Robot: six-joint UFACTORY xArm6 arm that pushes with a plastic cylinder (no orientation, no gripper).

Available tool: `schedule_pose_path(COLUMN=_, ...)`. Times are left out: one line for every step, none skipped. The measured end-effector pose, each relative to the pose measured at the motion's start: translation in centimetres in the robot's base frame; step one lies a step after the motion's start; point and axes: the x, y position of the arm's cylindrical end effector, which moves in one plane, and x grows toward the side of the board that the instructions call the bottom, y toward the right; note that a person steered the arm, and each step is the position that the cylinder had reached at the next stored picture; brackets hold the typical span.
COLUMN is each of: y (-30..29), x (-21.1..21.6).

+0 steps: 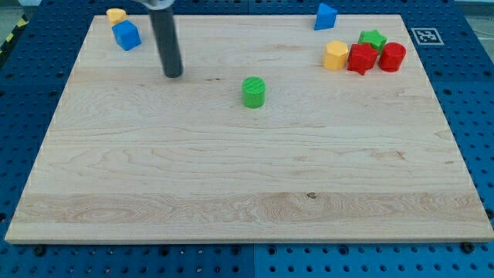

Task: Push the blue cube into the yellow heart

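Note:
The blue cube (126, 35) sits near the board's top left corner. The yellow heart (116, 15) lies just above it toward the view's top, touching or nearly touching it. My tip (174, 75) rests on the board to the right of and below the blue cube, about a cube's width or two away from it. The rod rises from the tip to the view's top edge.
A green cylinder (253, 92) stands near the board's middle top. At top right are a blue triangular block (325, 16), a yellow block (336, 55), a red star-like block (360, 59), a green star (373, 38) and a red cylinder (392, 57). The wooden board (247, 193) lies on a blue pegboard.

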Motion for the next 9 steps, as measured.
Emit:
schedule_pose_path(y=-3.9, x=-0.8)
schedule_pose_path(y=-4.2, x=-0.9)
schedule_pose_path(y=-4.5, x=-1.5)
schedule_pose_path(y=-5.3, x=-4.3)
schedule_pose_path(y=-5.3, x=-5.6)
schedule_pose_path(y=-5.3, x=-5.9)
schedule_pose_path(y=-5.3, x=-6.0)
schedule_pose_path(y=-5.8, x=-6.5)
schedule_pose_path(y=-7.9, x=-7.6)
